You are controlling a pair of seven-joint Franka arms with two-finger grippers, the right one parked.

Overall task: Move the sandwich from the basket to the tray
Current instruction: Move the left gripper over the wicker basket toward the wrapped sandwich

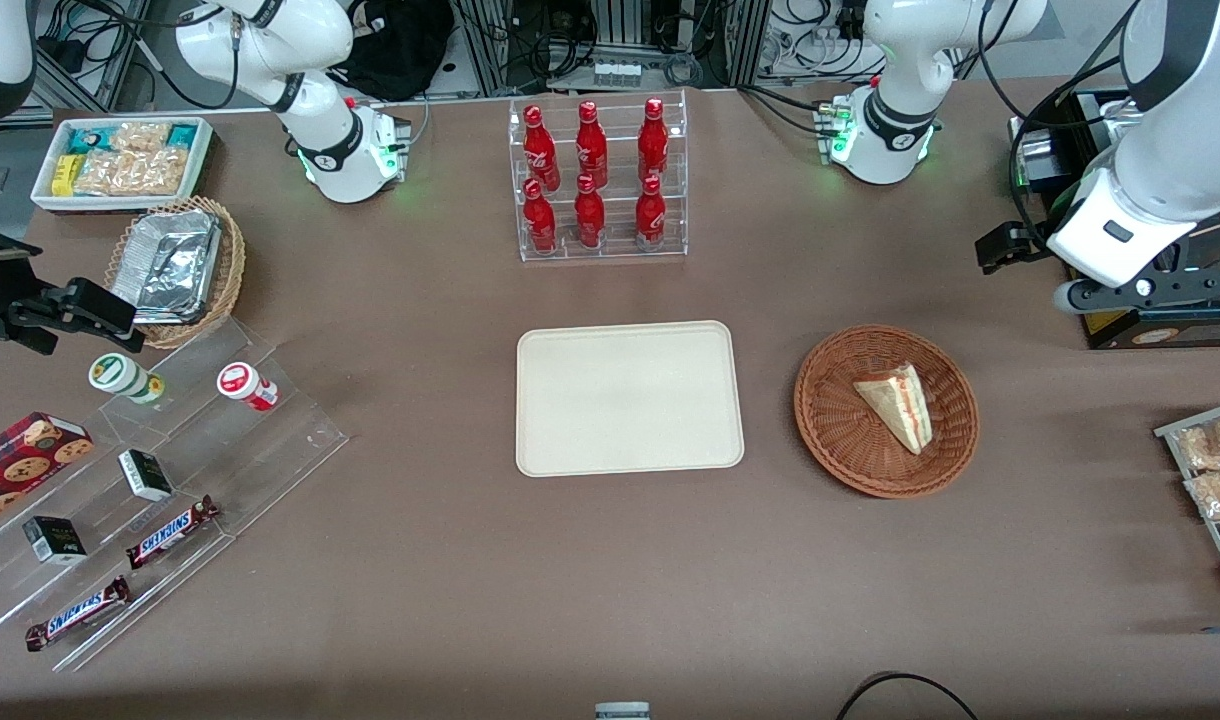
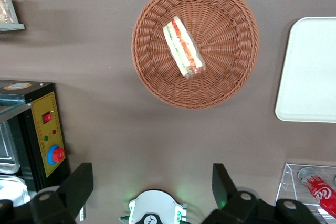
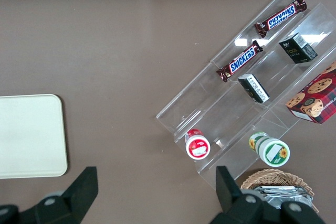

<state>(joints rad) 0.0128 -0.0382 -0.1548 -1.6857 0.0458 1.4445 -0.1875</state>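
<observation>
The sandwich [image 1: 895, 405] [image 2: 182, 46], a pale bread wedge with red and green filling, lies in the reddish-brown wicker basket [image 1: 820, 420] [image 2: 152, 77]. The cream tray [image 1: 628, 400] [image 2: 310, 72] [image 3: 29, 135] lies flat beside the basket, toward the parked arm's end, with nothing on it. My gripper [image 1: 1010, 245] [image 2: 151, 184] hangs high above the table, farther from the front camera than the basket and toward the working arm's end. It is open, its fingers [image 2: 79, 182] wide apart with nothing between them.
A clear rack of red bottles [image 1: 595, 180] stands farther back than the tray. A black box with a yellow control panel [image 2: 47, 129] sits near my arm's base [image 1: 880, 140]. Snack packets [image 1: 1215, 480] lie at the working arm's end; an acrylic step shelf [image 1: 150, 470] at the parked arm's.
</observation>
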